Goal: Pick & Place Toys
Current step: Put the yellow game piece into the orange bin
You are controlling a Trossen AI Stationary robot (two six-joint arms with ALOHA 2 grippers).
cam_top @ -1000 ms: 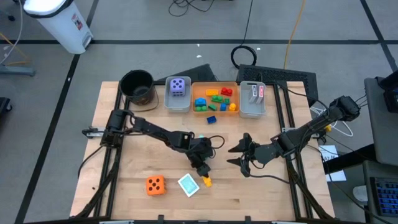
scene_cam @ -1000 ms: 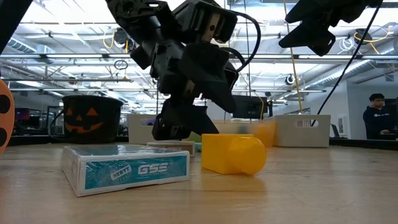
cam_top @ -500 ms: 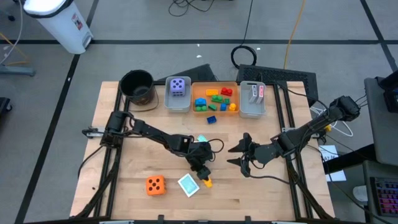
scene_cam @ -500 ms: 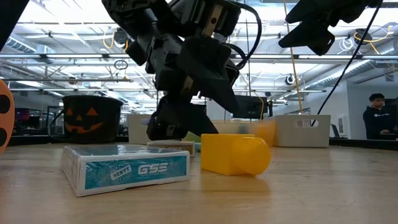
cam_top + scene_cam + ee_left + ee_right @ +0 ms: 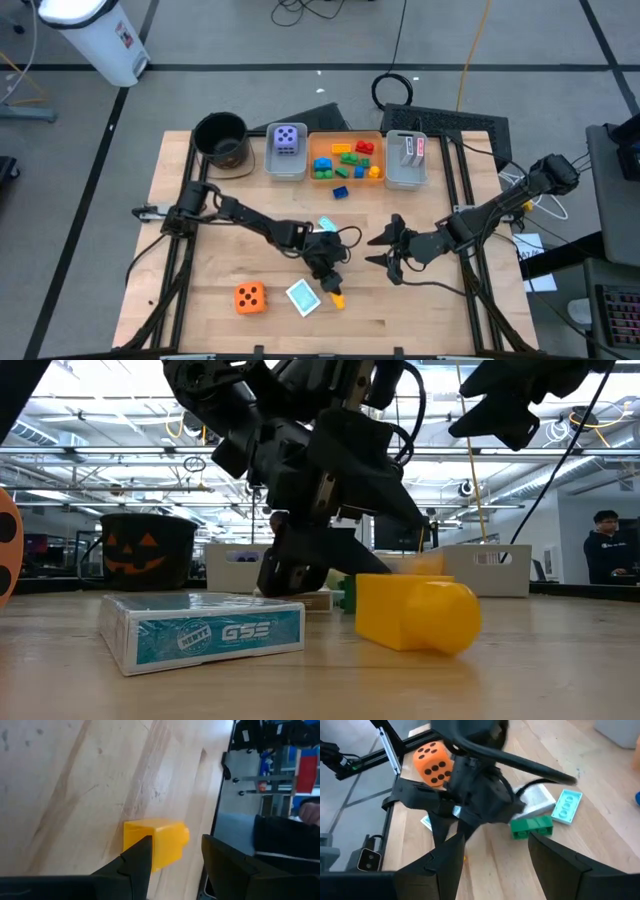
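Left wrist view: the yellow brick lies on the desk just ahead of the left gripper, its open fingers straddling one end; the right gripper waits farther off, open.

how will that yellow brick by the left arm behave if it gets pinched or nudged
The yellow brick looks like rigid moulded plastic, so it probably won't flex. Its smooth faces may slip between the open fingers of the left end effector. In the low view it sits tilted on the table with rounded studs at one end, so a nudge would likely tip or skid it.
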